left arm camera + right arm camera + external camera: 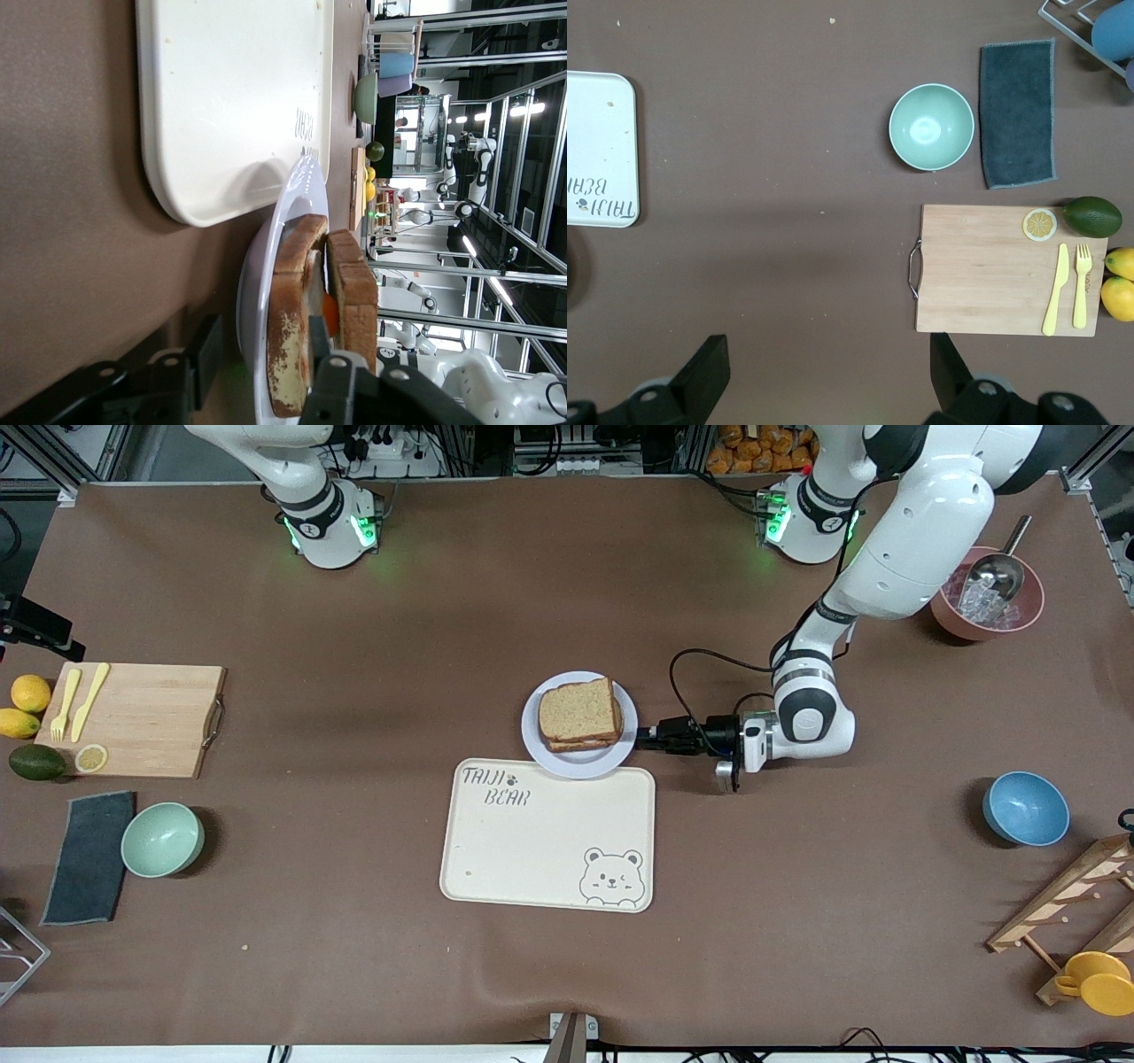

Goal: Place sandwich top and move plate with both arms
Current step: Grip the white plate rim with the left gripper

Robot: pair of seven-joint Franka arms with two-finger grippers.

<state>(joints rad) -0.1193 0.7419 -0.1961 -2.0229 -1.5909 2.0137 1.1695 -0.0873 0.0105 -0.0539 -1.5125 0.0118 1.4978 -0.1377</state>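
The sandwich top (578,708) lies flat on the stacked sandwich on the plate (576,766), mid-table and touching the bear-printed tray (549,841). My left gripper (645,735) reaches level to the plate's rim from the left arm's end. In the left wrist view the left gripper (264,332) is open and straddles the plate's rim (257,292): one finger (208,354) is under it with a gap, the other is above, by the sandwich top (354,283). My right gripper (826,354) hangs open over bare table near the cutting board (1005,270); the front view shows it only in part.
Toward the right arm's end lie a cutting board (133,717) with yellow cutlery, fruit, a green bowl (162,839) and a dark cloth (89,856). Toward the left arm's end are a blue bowl (1025,808), a pink bowl with a scoop (986,602) and a wooden rack (1072,903).
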